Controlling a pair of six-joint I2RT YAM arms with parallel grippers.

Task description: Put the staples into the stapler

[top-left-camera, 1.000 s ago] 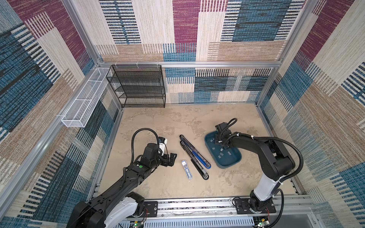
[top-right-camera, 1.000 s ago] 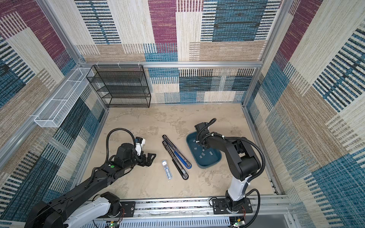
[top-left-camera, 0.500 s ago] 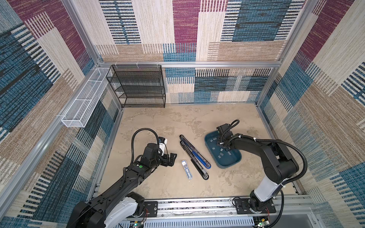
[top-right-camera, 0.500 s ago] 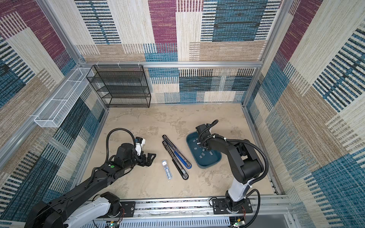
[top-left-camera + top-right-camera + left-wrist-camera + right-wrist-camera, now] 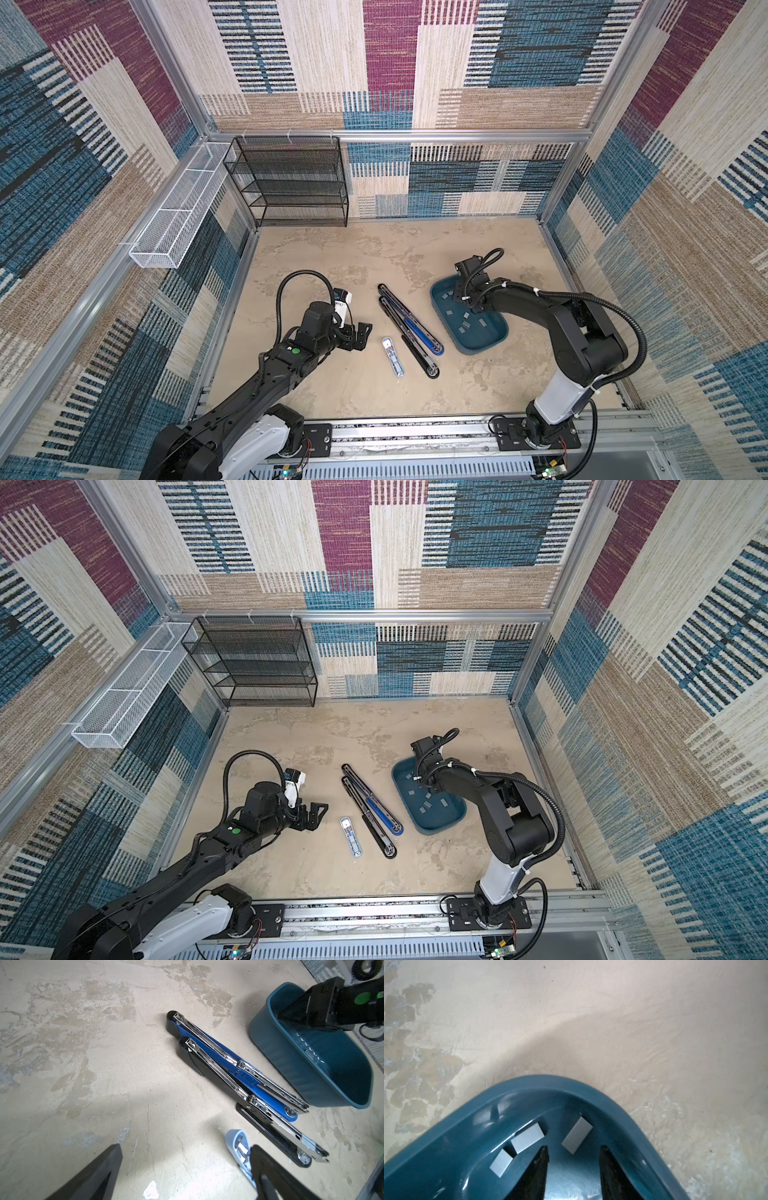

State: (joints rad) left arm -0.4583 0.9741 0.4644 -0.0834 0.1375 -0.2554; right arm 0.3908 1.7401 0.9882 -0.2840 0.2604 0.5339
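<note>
Several staples lie loose in a teal tray. In the right wrist view, three of these grey strips sit near the tray's rounded end. My right gripper is down in that end, open, with nothing between its fingers; one strip lies just past the tips. Three staplers lie opened flat on the table: a blue one, a black one and a small light-blue one. My left gripper hovers open, left of the small stapler.
A black mesh shelf rack stands at the back left. A white wire basket hangs on the left wall. The blue stapler lies close along the tray's wall. Patterned walls enclose the beige table.
My right wrist has shifted slightly over the tray's far end. The left arm and the three staplers have not moved.
</note>
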